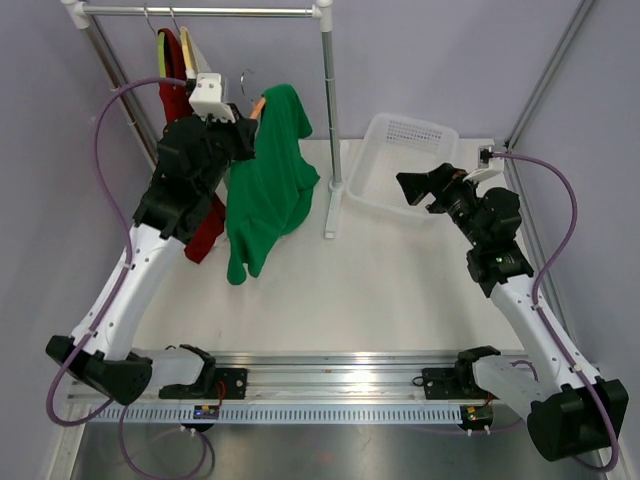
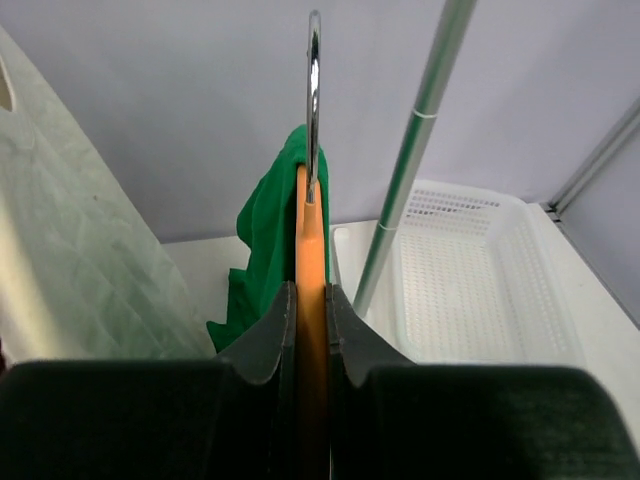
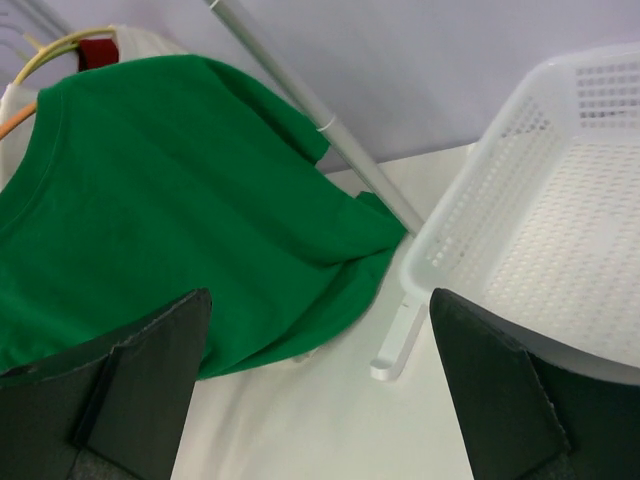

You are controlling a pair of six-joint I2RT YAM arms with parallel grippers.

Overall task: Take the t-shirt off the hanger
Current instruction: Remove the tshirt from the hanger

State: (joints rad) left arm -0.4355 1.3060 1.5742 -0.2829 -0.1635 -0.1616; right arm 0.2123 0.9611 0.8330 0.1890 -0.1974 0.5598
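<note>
A green t-shirt (image 1: 266, 180) hangs on an orange hanger (image 1: 258, 106) held off the rail, its hem trailing near the table. My left gripper (image 1: 243, 128) is shut on the hanger's orange arm (image 2: 311, 300); the metal hook (image 2: 314, 90) rises above the jaws and the shirt (image 2: 268, 250) drapes on the far side. My right gripper (image 1: 412, 186) is open and empty over the table, to the right of the shirt. In the right wrist view the shirt (image 3: 170, 200) fills the left and the gripper (image 3: 320, 350) hangs apart from it.
A clothes rack has a top rail (image 1: 200, 12) and an upright pole (image 1: 328, 110) just right of the shirt. A red garment (image 1: 172, 80) and another hanger hang at the rail's left. A white perforated basket (image 1: 400, 165) sits at the back right.
</note>
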